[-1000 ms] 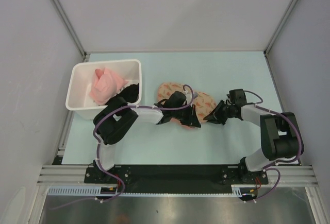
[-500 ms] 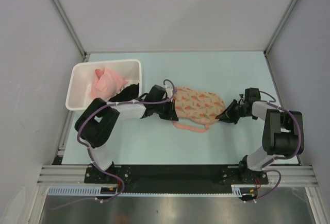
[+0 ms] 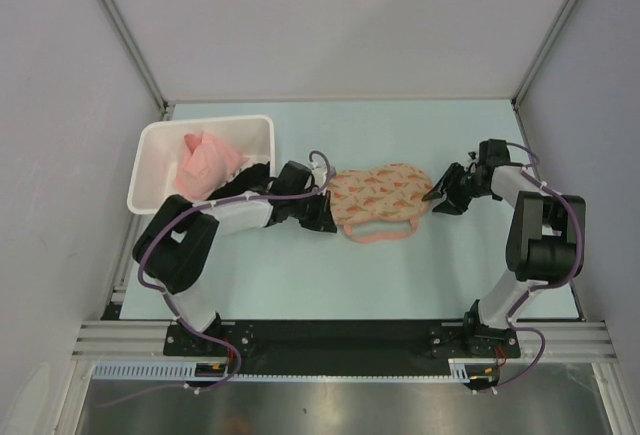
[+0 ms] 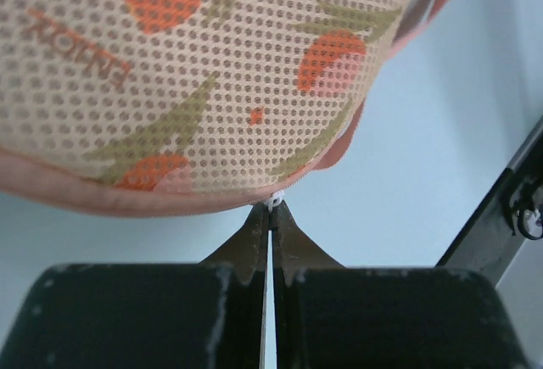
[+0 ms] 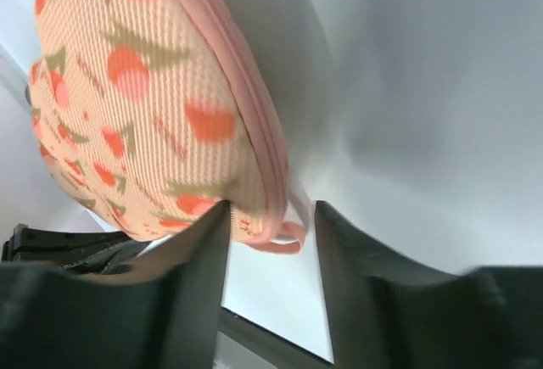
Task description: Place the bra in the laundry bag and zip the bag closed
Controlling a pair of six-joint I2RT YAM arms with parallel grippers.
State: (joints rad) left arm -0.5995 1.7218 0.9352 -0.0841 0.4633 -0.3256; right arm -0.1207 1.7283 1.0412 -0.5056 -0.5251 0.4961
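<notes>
The laundry bag (image 3: 378, 198) lies flat at mid-table (image 3: 450, 275), its two lobes running left to right. The left gripper (image 3: 327, 217) is at the bag's left end. Its wrist view shows the fingers pressed together on the small white zipper pull (image 4: 272, 202) at the rim. The right gripper (image 3: 438, 198) stands just off the right end, fingers apart. A white bin (image 3: 160, 145) at far left holds a pink cloth (image 3: 205, 163) and a black garment (image 3: 252, 177).
</notes>
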